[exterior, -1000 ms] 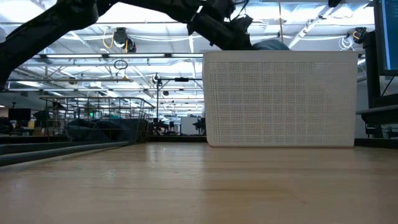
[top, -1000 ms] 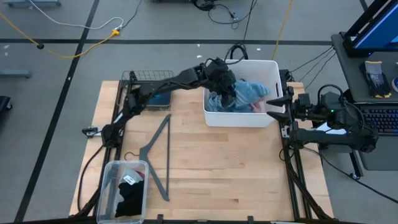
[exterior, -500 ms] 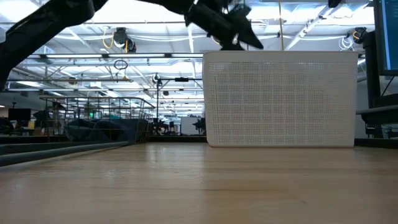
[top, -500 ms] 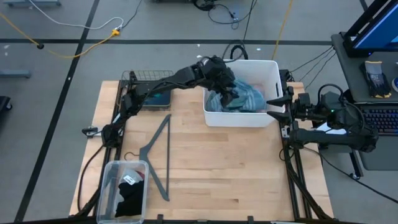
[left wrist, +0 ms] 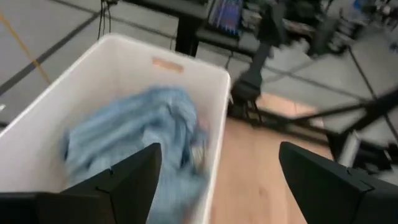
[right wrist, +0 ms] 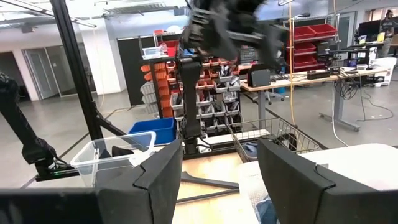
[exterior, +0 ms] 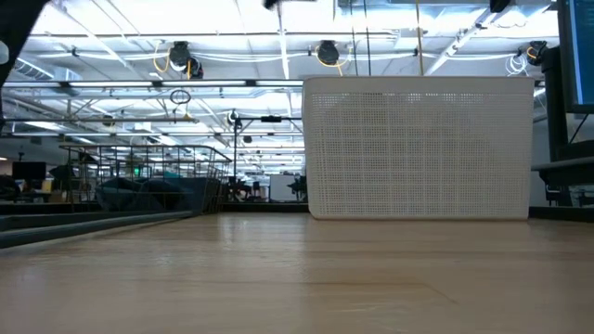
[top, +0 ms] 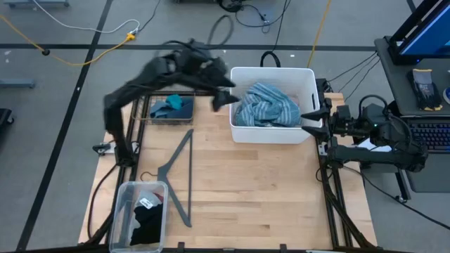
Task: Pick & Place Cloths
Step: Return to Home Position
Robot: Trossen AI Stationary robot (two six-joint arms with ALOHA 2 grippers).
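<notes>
High view: left arm (top: 151,74) blurred, left gripper (top: 225,98) outline indistinct. Transparent bin (top: 123,204): dark fabric (top: 146,223) inside too small to identify. Low view: white bin (exterior: 418,148) wall conceals its contents. Left wrist view: striped towel (left wrist: 130,140) blurred, pattern unreadable.

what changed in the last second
The left gripper let go of the blue striped cloth, rose out of the white bin and swung back to the bin's left, fingers open. The cloth settled in the bin. The right gripper, hanger and clear bin stayed put.
</notes>
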